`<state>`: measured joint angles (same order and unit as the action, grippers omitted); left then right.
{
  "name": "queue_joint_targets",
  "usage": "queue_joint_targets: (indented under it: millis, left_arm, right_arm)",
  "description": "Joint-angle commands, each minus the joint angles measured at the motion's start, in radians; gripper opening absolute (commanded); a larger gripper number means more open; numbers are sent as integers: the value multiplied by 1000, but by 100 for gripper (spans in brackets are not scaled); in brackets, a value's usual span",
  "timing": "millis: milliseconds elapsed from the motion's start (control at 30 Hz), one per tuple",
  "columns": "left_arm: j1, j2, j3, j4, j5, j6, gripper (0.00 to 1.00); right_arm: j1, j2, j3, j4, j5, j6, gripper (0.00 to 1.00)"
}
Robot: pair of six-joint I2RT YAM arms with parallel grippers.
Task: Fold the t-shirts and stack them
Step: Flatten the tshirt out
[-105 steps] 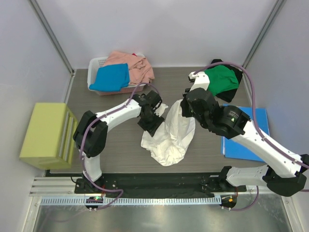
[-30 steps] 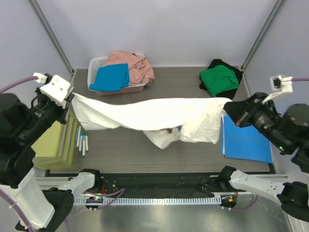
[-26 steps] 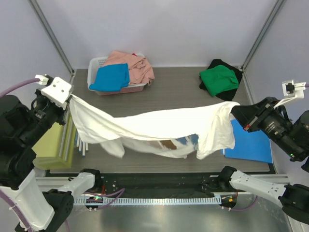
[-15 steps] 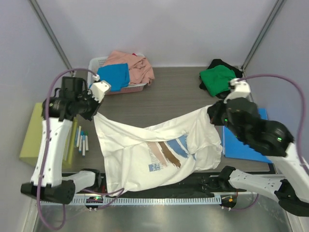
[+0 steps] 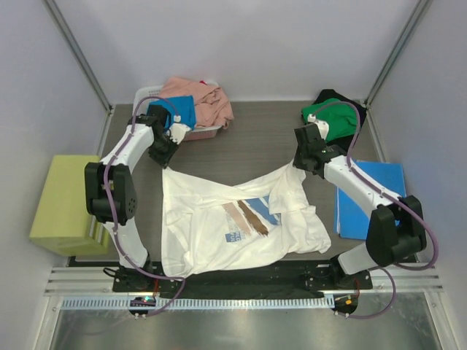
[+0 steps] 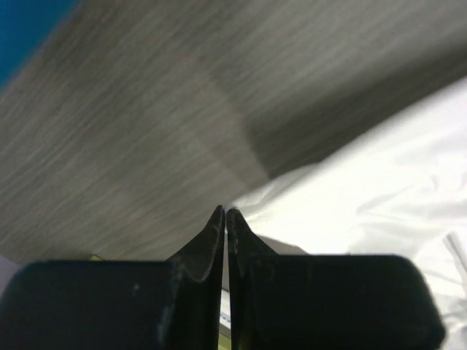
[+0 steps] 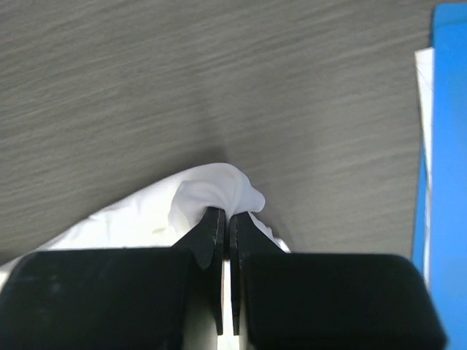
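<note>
Since half a second ago, both arms have been brought lower and toward 12 o'clock, and the white t-shirt [image 5: 233, 219] has been let down onto the table [image 5: 248, 138].

Top view: shirt lies crumpled, print up, from centre toward 6 o'clock. Its 10 o'clock corner is drawn up to the left gripper [image 5: 166, 156]; its 2 o'clock corner is gathered at the right gripper [image 5: 298, 162]. White basket [image 5: 144, 97] noted at 11 o'clock, with blue t-shirt [image 5: 179, 111] and salmon pink t-shirt [image 5: 201, 96] piled in it. Green t-shirt [image 5: 332, 118] lies on black t-shirt [image 5: 330, 95] at 1 o'clock. Blue folder [image 5: 390, 179] at 3 o'clock, yellow-green box [image 5: 62, 204] at 9 o'clock.

Left wrist view: fingers [image 6: 215, 227] are pressed together, the white cloth's edge caught at their tips; cloth spreads away toward 3 o'clock.

Right wrist view: fingers [image 7: 211, 227] are pressed together on a small bunched fold of white cloth. Folder edge seen at 3 o'clock.
</note>
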<state>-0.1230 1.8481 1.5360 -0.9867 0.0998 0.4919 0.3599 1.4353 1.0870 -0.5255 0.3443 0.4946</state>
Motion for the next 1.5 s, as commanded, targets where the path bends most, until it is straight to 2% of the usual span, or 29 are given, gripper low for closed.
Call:
queue_joint_targets:
  millis: [0,100,133,200,233,267,333,367,500,533,567,633,700,933,1100,1333,1467]
  left_arm:
    - [0,20,84,120,-80,-41,6]
    - [-1,13,82,164,-118,-75,30]
    - [0,8,82,160,-121,-84,47]
    - [-3,-29,84,132,-103,-114,61]
    - [-3,-47,66,102,-65,-122,73]
    - [-6,-97,50,89,-54,-130,77]
    - [-18,-151,-14,47,-8,-124,80]
    - [-20,-174,-40,36,11,-122,80]
    - [-21,-242,-160,-1,41,-116,77]
    - [-21,-247,-200,5,52,-113,74]
    - [-23,-248,-218,11,55,-115,73]
    - [-21,-224,-240,13,75,-121,67]
    - [-27,-164,-235,3,71,-121,59]
    - [-27,61,-180,8,44,-118,50]
    - [-27,123,-128,-16,67,-134,41]
    - [-27,28,-194,-9,57,-148,40]
    - [-29,-64,-235,-20,57,-156,40]
  right_arm:
    - [-7,86,85,183,-28,-31,1]
    - [-12,176,138,194,-63,-47,3]
    - [-10,198,175,177,-73,-47,7]
    - [-13,229,208,157,-97,-44,26]
    - [-12,238,218,151,-108,-41,36]
    - [-12,235,221,150,-122,-39,49]
    - [-12,211,212,150,-125,-33,56]
    - [-12,200,208,147,-120,-30,62]
    - [-12,137,180,130,-108,-27,68]
    - [-12,122,163,124,-110,-24,66]
    - [-12,93,153,124,-114,-10,58]
    - [-12,73,122,122,-140,2,52]
    - [-12,53,97,117,-146,13,52]
    - [-12,34,59,128,-171,24,53]
    - [-12,89,60,128,-188,24,52]
    - [-12,146,54,139,-234,36,51]
    - [-12,125,30,145,-226,36,51]
